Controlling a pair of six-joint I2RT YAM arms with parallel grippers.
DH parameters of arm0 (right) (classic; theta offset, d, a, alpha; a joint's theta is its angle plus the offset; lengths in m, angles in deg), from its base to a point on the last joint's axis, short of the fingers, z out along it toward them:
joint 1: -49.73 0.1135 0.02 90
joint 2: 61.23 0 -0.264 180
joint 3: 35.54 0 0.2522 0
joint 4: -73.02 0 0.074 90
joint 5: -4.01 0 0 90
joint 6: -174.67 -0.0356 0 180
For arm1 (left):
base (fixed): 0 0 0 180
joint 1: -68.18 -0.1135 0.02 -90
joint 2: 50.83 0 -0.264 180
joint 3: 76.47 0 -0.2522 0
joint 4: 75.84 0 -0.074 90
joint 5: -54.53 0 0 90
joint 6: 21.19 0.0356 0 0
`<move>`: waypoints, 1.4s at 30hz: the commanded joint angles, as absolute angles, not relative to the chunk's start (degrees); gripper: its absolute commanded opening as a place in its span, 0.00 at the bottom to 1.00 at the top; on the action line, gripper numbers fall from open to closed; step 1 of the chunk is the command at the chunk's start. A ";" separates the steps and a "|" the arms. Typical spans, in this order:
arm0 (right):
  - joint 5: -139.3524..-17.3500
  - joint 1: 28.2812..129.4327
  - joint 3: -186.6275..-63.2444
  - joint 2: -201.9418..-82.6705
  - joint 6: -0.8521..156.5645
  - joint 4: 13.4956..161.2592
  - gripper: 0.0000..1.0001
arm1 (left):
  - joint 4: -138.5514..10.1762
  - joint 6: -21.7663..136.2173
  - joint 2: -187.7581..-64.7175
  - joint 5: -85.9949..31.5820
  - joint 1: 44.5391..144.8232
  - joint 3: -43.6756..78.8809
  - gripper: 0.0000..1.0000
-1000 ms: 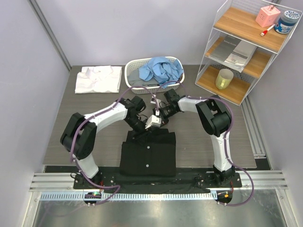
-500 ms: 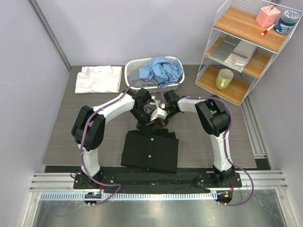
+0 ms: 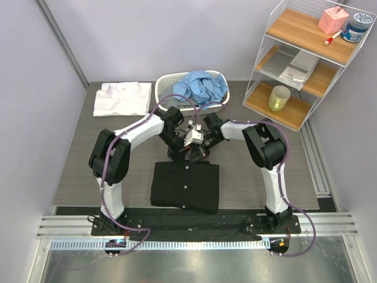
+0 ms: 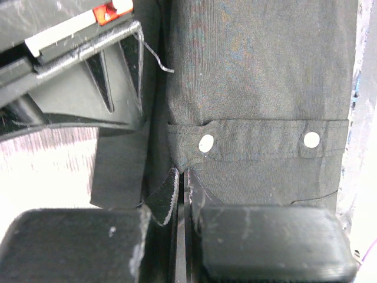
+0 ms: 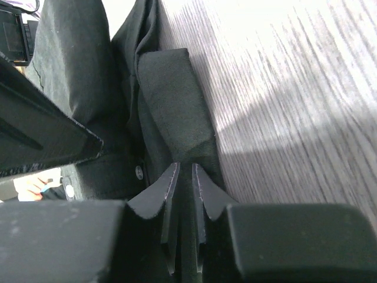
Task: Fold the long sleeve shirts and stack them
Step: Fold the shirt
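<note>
The black long sleeve shirt point(image 3: 185, 186) lies folded into a rectangle near the table's front, with white buttons down its middle. My left gripper point(image 3: 179, 152) and right gripper point(image 3: 199, 152) meet side by side at its far edge. In the left wrist view the left gripper point(image 4: 184, 174) is shut on the shirt's edge just below a white button point(image 4: 206, 143). In the right wrist view the right gripper point(image 5: 184, 172) is shut on a raised fold of the black cloth point(image 5: 174, 106). A white shirt point(image 3: 122, 98) lies folded at the back left. A light blue shirt point(image 3: 200, 86) is heaped in the basket.
The white slatted basket point(image 3: 165, 88) stands at the back centre, just beyond both wrists. A wire shelf unit point(image 3: 300, 59) with a yellow cup point(image 3: 278, 98) and small items stands at the back right. Grey wood tabletop point(image 3: 247, 171) shows on both sides of the black shirt.
My left gripper has shut on the black shirt's far edge and shifted toward the basket. The right jaws have narrowed on the cloth. The shirt, skewed a moment ago, now lies squarer.
</note>
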State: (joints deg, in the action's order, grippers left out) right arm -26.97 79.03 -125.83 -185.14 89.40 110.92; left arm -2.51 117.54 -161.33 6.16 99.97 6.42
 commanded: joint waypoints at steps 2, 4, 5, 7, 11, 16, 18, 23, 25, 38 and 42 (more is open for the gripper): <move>-26.40 79.09 -128.84 -186.64 91.70 113.06 0.20 | -7.41 119.34 -156.83 6.90 99.65 5.57 0.00; -26.31 78.91 -129.46 -186.73 91.96 113.41 0.20 | -8.29 119.43 -156.74 5.94 99.73 5.66 0.00; -26.49 78.74 -129.98 -186.65 92.14 113.76 0.21 | -8.56 119.60 -157.09 5.23 99.65 5.75 0.00; -26.93 78.47 -130.68 -186.21 92.93 115.08 0.22 | -9.69 120.13 -157.44 3.83 99.56 6.19 0.00; -30.70 75.84 -134.63 -183.75 94.86 119.47 0.41 | -9.88 120.84 -158.23 3.29 98.51 6.63 0.08; -34.22 69.08 -137.45 -178.66 98.46 126.58 0.57 | -4.10 117.59 -158.32 6.71 93.51 2.33 0.46; -34.49 66.97 -137.20 -177.07 100.56 129.83 0.61 | -0.75 116.97 -158.15 9.08 91.92 0.22 0.62; -33.88 65.73 -131.49 -169.88 102.95 133.27 0.73 | 2.16 113.37 -156.12 12.08 86.91 2.67 0.69; -32.56 65.81 -128.51 -168.02 103.13 133.36 0.76 | 2.78 112.14 -156.39 12.43 85.59 3.81 0.69; -38.44 70.29 -119.53 -167.92 105.50 129.32 0.75 | -0.65 111.87 -162.45 8.74 83.65 8.47 0.67; -39.32 70.74 -118.47 -168.01 106.47 129.32 0.58 | -0.21 112.49 -163.24 7.16 83.56 9.61 0.65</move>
State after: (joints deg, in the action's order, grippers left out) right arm -37.66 70.09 -118.75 -168.29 104.27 130.64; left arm 0.33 111.39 -163.19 8.19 84.13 8.80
